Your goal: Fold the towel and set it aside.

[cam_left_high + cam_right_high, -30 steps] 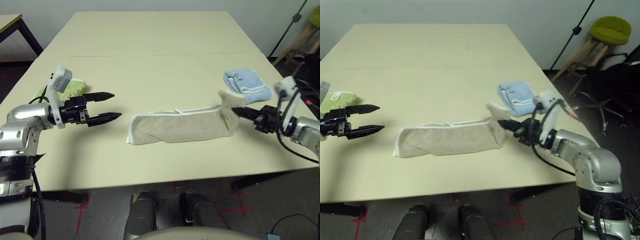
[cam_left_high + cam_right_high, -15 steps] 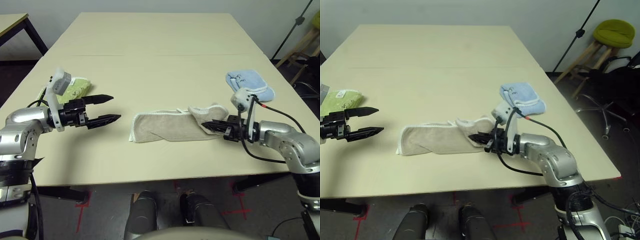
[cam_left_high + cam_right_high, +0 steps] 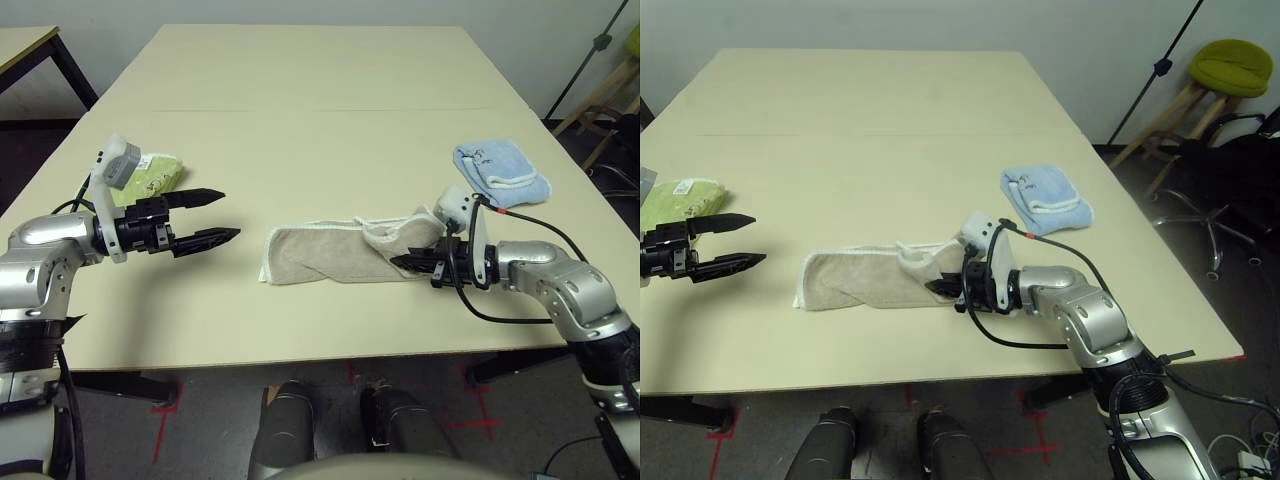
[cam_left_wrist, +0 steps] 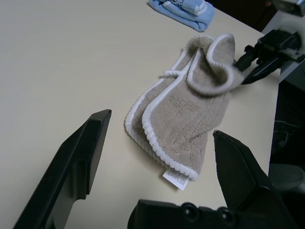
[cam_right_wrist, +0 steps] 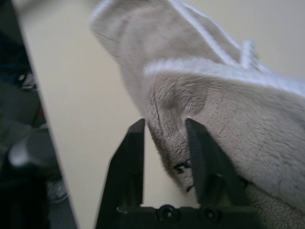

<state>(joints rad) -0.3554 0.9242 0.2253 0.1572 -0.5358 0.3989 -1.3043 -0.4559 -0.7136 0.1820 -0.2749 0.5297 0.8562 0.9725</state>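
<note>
**Soft towel, half folded, right gripper at its end**

The room holds a pale wooden table with a smooth, bare top; a stool stands beyond it. The towel lies mid-table as a long band, limp and light; its corners by the white edging suit pinching. The right gripper sits partly parted, perhaps still gripping a fold; the left gripper gapes wide, empty.

Green folded cloth at table's left; light blue cloth right.
</note>
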